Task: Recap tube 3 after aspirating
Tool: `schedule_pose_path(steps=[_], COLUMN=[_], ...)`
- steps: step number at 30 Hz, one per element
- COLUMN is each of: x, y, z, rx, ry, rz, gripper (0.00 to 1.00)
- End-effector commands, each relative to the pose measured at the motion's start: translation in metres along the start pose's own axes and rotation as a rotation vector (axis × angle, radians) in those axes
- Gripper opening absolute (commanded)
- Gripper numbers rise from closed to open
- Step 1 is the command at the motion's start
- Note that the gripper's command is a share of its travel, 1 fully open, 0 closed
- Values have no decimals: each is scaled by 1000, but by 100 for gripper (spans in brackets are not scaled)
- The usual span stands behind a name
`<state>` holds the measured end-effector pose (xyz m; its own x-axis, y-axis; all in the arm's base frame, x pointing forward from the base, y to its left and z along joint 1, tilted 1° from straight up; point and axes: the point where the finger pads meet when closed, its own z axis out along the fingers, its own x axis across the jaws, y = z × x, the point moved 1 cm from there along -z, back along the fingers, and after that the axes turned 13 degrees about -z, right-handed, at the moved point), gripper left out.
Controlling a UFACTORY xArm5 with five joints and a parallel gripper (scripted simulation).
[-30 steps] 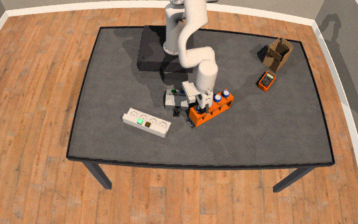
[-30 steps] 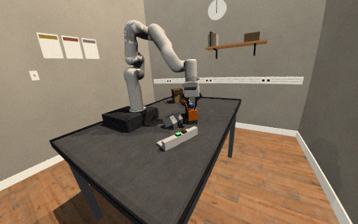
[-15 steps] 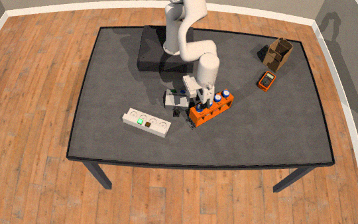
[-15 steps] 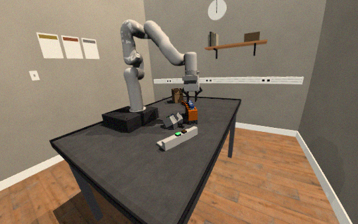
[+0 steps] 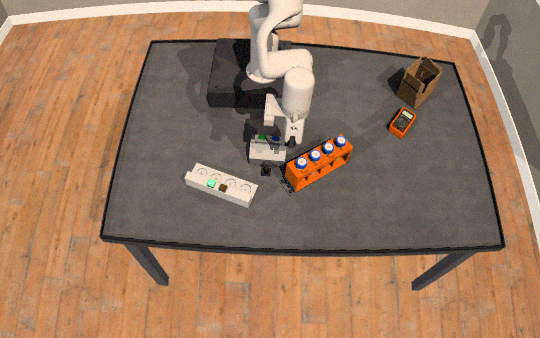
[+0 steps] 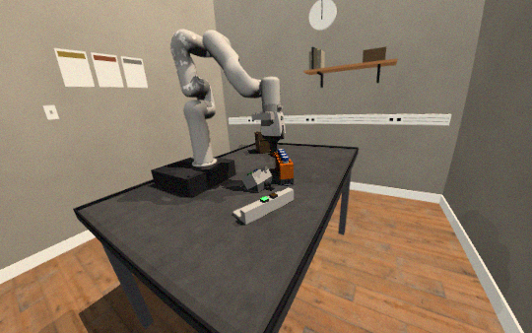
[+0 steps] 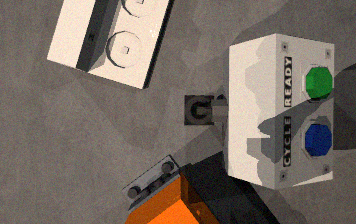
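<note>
While capped, four tubes [image 5: 321,151], orange rack [image 5: 320,172]

You're looking at grey walls, a wood plank floor [image 6: 409,266] and a dark tabletop [image 6: 197,246]. Well beyond the fingers hang a wall shelf [image 6: 351,66] and a round clock [image 6: 322,14].

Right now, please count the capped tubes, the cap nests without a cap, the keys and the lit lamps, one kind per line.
Capped tubes: 4
Cap nests without a cap: 4
Keys, green and blue: 2
Lit lamps, green: 1
Total: 11
</note>
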<state>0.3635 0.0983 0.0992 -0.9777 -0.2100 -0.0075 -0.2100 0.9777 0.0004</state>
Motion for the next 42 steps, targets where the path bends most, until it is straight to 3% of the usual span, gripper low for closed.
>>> schedule_pose_path(steps=[1,3,16,25,31,42], x=[18,18,96,96,96,96], y=[-13,-13,-66,-66,-66,-66], z=[9,9,53,53,71,71], rx=[3,3,4,4,4,4], ry=[-5,-5,-4,-4,-4,-4], rz=[12,12,12,12,12,12], gripper=[0,0,0,0,0,0])
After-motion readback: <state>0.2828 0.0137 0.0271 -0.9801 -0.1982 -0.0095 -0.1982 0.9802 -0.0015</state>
